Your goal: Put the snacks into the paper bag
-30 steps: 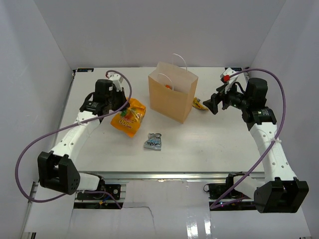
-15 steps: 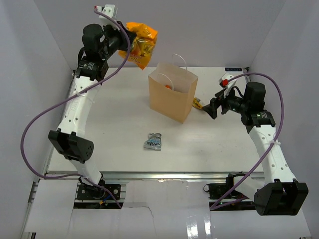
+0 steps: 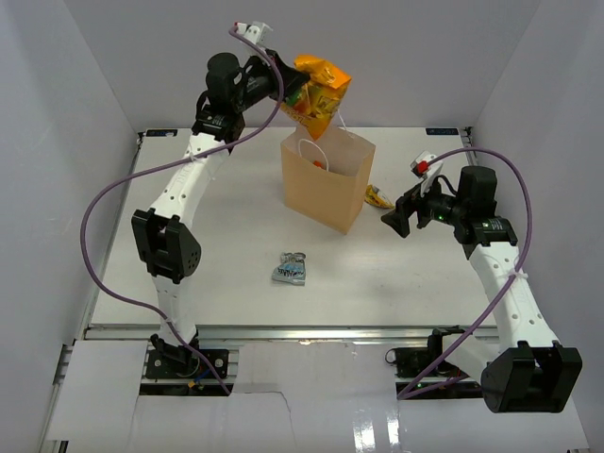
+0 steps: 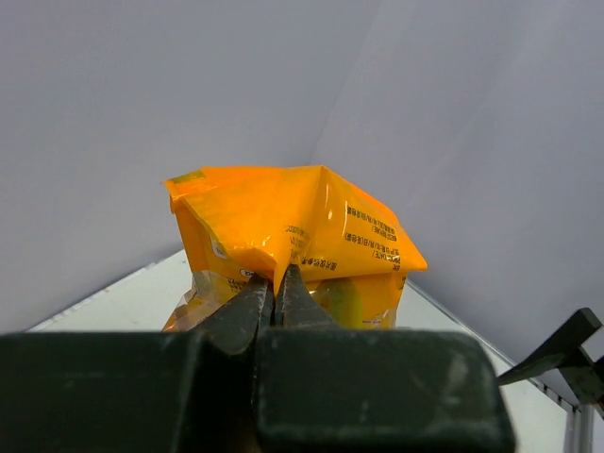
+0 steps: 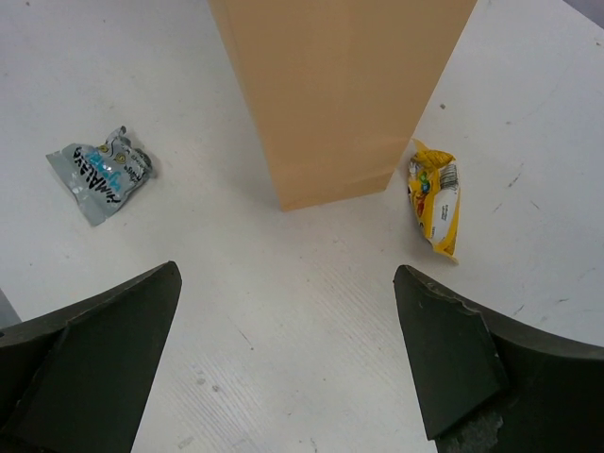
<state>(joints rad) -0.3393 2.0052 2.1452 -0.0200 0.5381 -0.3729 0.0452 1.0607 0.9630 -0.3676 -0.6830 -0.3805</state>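
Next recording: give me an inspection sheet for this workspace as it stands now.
Surface: white table, a few faint marks.
Job's things: paper bag upright mid-table, orange item inside; orange bag held in the air near its mouth; grey pack lying in front; yellow packet by its right side.
Clutter: nothing seen.
Grippers: left gripper shut on the orange bag; right gripper open, holding nothing.
Cables: purple cables loop off both arms.
Surroundings: white walls on three sides.
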